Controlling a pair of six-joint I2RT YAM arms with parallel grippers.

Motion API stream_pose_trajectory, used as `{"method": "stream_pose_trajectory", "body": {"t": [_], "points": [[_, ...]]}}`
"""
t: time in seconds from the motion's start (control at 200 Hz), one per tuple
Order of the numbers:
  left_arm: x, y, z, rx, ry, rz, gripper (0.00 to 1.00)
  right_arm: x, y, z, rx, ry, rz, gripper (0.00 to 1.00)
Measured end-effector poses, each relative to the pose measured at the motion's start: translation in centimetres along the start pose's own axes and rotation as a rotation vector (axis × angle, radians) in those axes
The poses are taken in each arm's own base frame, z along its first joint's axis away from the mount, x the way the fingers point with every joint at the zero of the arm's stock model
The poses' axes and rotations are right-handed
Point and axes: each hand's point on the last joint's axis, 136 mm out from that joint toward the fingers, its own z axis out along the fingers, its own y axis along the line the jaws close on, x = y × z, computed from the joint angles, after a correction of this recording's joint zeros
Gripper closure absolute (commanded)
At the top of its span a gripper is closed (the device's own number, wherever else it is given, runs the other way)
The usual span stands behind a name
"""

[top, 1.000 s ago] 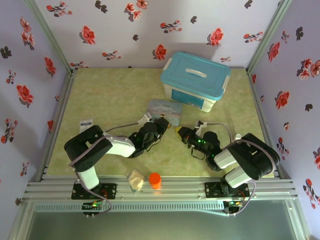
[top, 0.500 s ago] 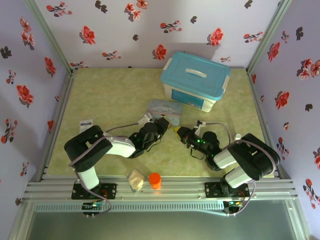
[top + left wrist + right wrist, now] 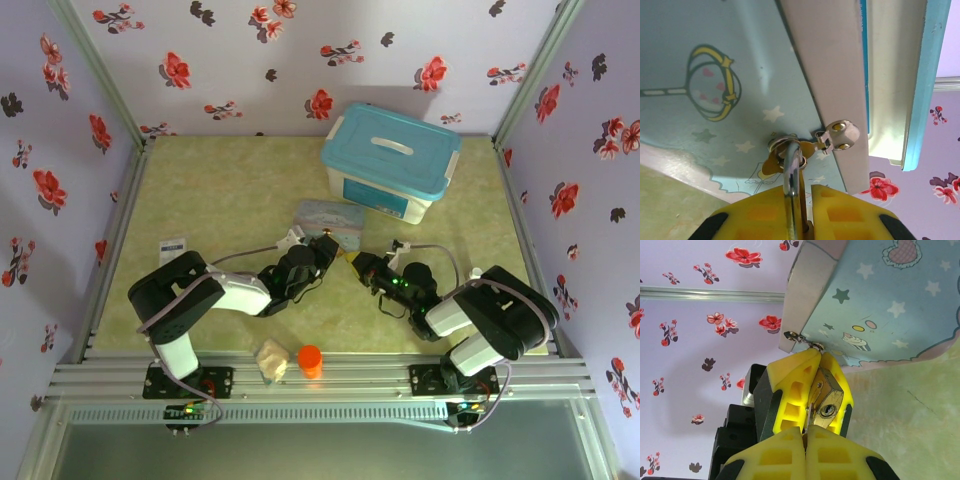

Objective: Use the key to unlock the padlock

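Note:
The brass padlock (image 3: 830,397) hangs by its grey shackle (image 3: 791,167) from the clasp of the pale blue cartoon tin (image 3: 328,218). My left gripper (image 3: 805,192) is shut on the padlock, its yellow fingers (image 3: 790,390) on both sides of the body, keyhole facing the right wrist camera. My right gripper (image 3: 806,432) is shut on the key (image 3: 808,415), a thin grey sliver sticking out of its fingertips. The key's tip sits just left of the keyhole, at the edge of the padlock's face. In the top view both grippers meet at the padlock (image 3: 343,257).
A white box with a blue lid (image 3: 390,160) stands behind the tin. An orange cylinder (image 3: 310,360) and a beige lump (image 3: 270,358) lie near the front edge between the arm bases. A small label card (image 3: 173,243) lies at the left.
My right gripper has edged a little to the left, closer to the padlock held by the left gripper. The left arm and the tin have stayed put.

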Motion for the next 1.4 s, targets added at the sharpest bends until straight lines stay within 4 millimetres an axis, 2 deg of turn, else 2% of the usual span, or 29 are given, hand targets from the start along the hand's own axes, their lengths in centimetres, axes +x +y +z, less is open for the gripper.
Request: {"method": "stream_pose_trajectory", "body": {"t": [0.815,1.4], "points": [[-0.2,-0.1,0.0,0.003,-0.008,-0.004,1.0,-0.1,-0.5,-0.3,0.013,-0.012,0.003,1.0],[-1.0,-0.8,0.0,0.027,-0.051,-0.039,1.0,-0.3,0.1,0.9,0.0,-0.005,-0.001,1.0]]}}
